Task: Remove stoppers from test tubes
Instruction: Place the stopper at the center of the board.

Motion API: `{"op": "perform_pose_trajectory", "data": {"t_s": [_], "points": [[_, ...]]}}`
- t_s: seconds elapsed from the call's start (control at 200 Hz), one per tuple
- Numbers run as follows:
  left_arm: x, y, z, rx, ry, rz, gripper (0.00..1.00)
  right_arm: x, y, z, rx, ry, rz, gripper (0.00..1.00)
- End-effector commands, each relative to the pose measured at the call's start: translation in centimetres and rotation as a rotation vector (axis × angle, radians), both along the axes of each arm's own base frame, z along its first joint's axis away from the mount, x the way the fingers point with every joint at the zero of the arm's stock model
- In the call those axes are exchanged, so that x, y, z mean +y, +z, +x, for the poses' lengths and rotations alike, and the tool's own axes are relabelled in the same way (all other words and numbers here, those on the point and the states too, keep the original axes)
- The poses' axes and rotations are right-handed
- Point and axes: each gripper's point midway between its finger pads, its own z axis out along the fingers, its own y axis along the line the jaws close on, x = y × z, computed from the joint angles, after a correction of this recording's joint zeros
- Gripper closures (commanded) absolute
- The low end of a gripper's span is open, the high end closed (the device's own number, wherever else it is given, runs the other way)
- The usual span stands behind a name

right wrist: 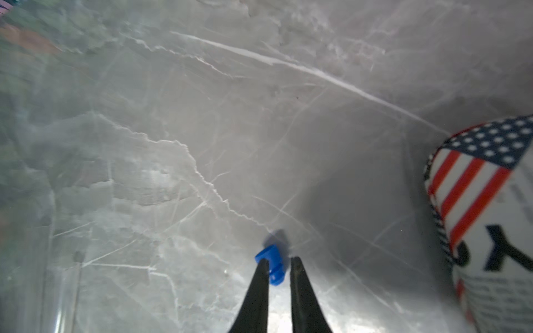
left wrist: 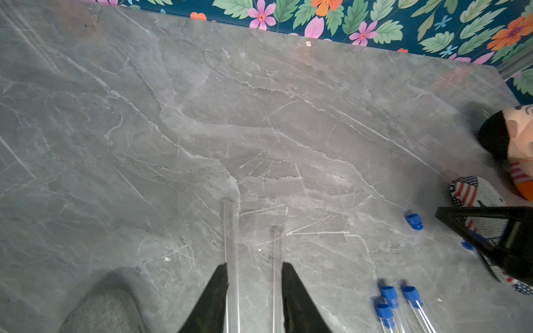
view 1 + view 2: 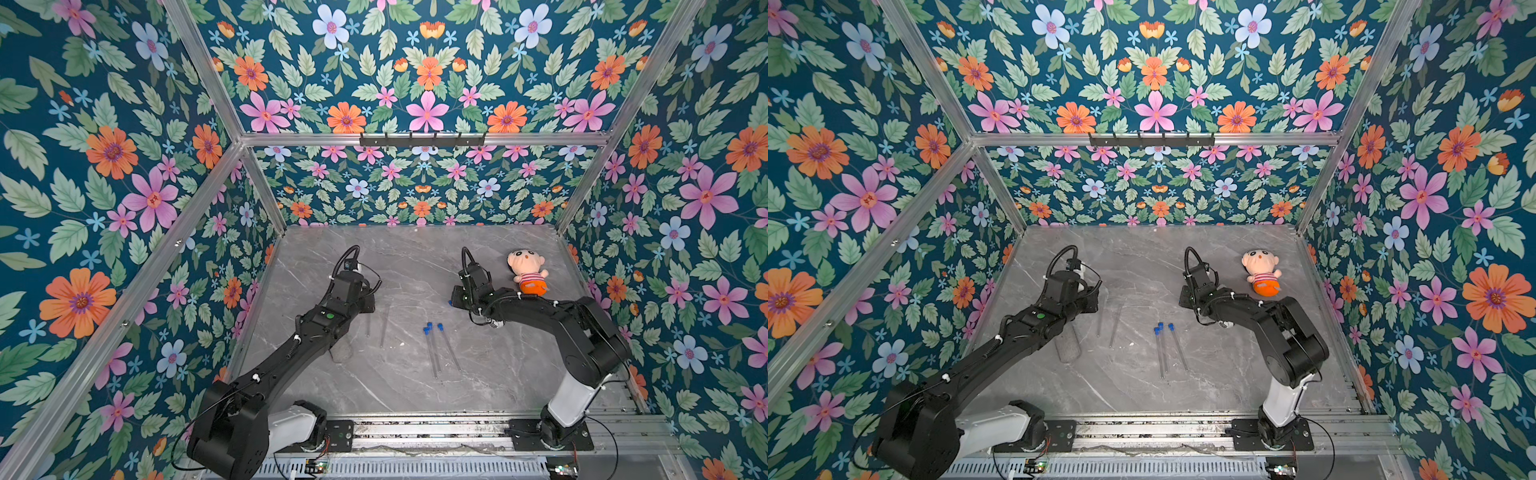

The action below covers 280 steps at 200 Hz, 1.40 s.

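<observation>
- Between the parted fingers of the left gripper [image 2: 253, 264] lie two bare test tubes [image 2: 231, 245], side by side but apart on the marble table [image 3: 415, 266]. Neither is pinched, so I'd call this hand released and idle.
- On the outer side of that gripper, close by, sits a grey speckled cylinder [image 2: 101, 311]. It is no part of the job.
- Between the two grippers, back toward the arm bases, three capped test tubes [image 3: 434, 353] lie close together. Their blue stoppers [image 2: 389, 294] point away from the bases.
- Near the tips of the right gripper [image 1: 279, 259], but apart from them, a loose stopper [image 2: 414, 222] rests on the marble.
- The right gripper is clenched on a held stopper [image 1: 275, 271], which hangs low over the table with its shadow just ahead of it.
- The step in hand looks like setting that cap down, with two tubes done and three to go.
- To do it well, I'd lower the tips almost to the marble before letting go, so the small plug doesn't bounce or roll toward the capped tubes.
- Dropping it beside the loose one keeps the caps gathered.
- Beside the right gripper stands a flag-printed can [image 1: 490, 201], close enough to snag, so the arm should back away from it. A plush doll [image 3: 527, 272] lies farther beyond.
</observation>
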Motion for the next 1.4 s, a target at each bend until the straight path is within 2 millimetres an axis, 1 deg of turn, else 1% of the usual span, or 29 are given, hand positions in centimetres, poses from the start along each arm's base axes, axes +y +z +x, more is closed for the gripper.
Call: {"op": "perform_pose_trajectory", "data": {"t_s": [0.0,0.16,0.335,0.455,0.615,0.875,1.12,1.285,1.395], "points": [[-0.1,0.2,-0.1,-0.006,-0.012,-0.007,0.65,-0.7,-0.7,1.0,-0.009,-0.037,-0.045,1.00],[-0.4,-0.2,-0.2,-0.003,-0.022,-0.017,0.65,-1.6,-1.9,1.4,0.006,-0.069,-0.061,1.00],[-0.5,-0.8,0.0,0.004,-0.026,-0.017,0.65,-2.1,-3.1,1.6,0.032,-0.080,-0.081,0.95],[-0.6,-1.2,0.0,0.011,-0.027,-0.017,0.65,-2.2,-3.9,1.9,0.046,-0.085,-0.090,0.90],[-0.7,-1.2,0.0,0.010,-0.031,-0.018,0.65,-2.4,-4.2,1.9,0.053,-0.089,-0.102,0.82],[-0.7,-1.3,0.1,0.010,-0.030,-0.018,0.65,-2.5,-4.2,2.1,0.055,-0.092,-0.113,0.72],[-0.8,-1.3,0.1,0.010,-0.032,-0.020,0.65,-2.6,-4.2,2.1,0.058,-0.093,-0.117,0.69],[-0.7,-1.1,0.0,0.008,-0.032,-0.020,0.65,-2.3,-3.4,2.5,0.045,-0.086,-0.112,0.67],[-0.5,-1.0,-0.2,0.006,-0.027,-0.019,0.65,-2.1,-2.4,2.9,0.030,-0.080,-0.108,0.66]]}}
